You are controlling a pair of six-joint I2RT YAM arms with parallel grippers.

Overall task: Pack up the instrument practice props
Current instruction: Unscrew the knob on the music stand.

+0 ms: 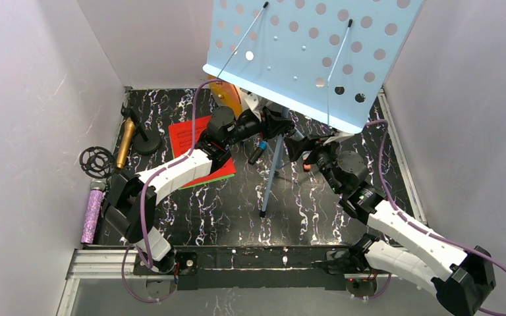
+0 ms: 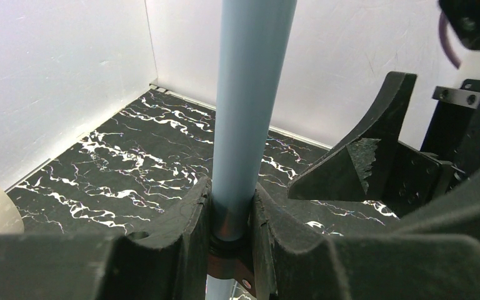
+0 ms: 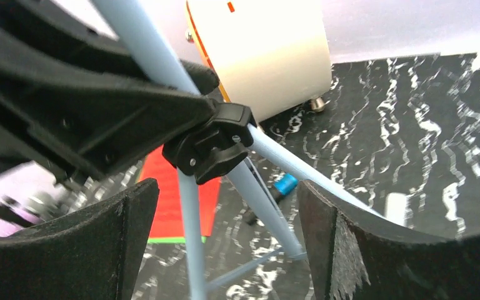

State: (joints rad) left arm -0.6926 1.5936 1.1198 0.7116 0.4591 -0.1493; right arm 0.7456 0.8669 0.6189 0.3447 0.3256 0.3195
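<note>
Nearest the overhead lens stands the pale-blue perforated sheet-music tripod (image 1: 303,52), its metal desk tilted and its thin legs splayed on the black marbled table top (image 1: 342,224). The left gripper (image 2: 232,212) is pressed together on this tripod's pole, pinching it just above a dark collar. The right gripper (image 3: 225,194) is spread wide, with one finger on either side of the tripod's black plastic leg hub (image 3: 215,147) and touching neither the hub nor the legs. Behind the tripod sits the round cream-and-orange drawer cabinet (image 3: 262,56). Left of the tripod lies the red music sheet (image 1: 194,141) on top of the green music sheet (image 1: 217,178), partly under the left arm. Further left of the tripod, well apart from it, are the gold microphone (image 1: 126,141) and the silver-headed purple microphone (image 1: 93,210). Judgement: the step in hand is collapsing the tripod for packing, and the microphones and sheets are not yet dealt with. The next move calls for the right jaws to close on the hub or a leg and fold the legs in while the left grip keeps the pole steady; the tall desk could tip.
</note>
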